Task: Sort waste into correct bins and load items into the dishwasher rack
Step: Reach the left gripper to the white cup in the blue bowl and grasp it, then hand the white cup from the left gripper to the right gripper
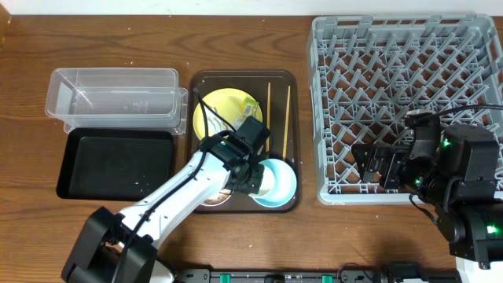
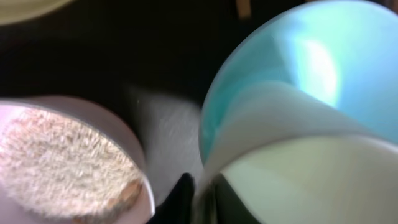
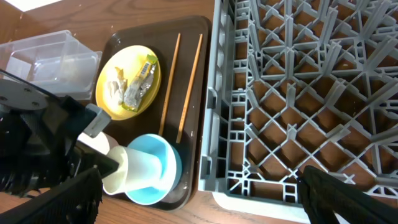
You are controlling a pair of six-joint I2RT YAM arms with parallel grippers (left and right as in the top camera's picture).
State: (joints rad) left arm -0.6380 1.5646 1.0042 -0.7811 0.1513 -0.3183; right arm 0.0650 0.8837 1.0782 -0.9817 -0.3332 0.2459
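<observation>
Currently the left tool (image 1: 258,179) sits at the near end of the brown serving tray (image 1: 206,82), clamped on the rim of the white cup in the light blue bowl (image 1: 281,185). One black finger (image 3: 146,168) lies inside the cup and the other is against the outside wall. The bowl rests at the tray's near right corner, just beside the dishwasher rack (image 1: 393,79).

Left wrist view: the white-pinkish bowl (image 2: 121,127) is close beside the blue one and holds a bed of rice grains (image 2: 56,155). From overhead this bowl is mostly hidden under the left arm.

The yellow plate (image 1: 228,110) is at the far end of the tray. A green-and-white wrapper (image 3: 140,81) lies on it, with pale scraps next to that. The two chopsticks (image 3: 169,81) lie side by side on the tray, lengthwise, between the plate and the tray's right edge.

The right tool (image 3: 199,180) hovers over the near left corner of the rack, fingers spread wide apart and holding nothing. No dishes show among the rack's pegs.

The clear tub (image 1: 110,98) stands on the bench (image 1: 236,31) left of the serving tray, toward the far side. The black tray (image 1: 118,163) is directly in front of the tub, touching or nearly so. I cannot make out any contents in either.
</observation>
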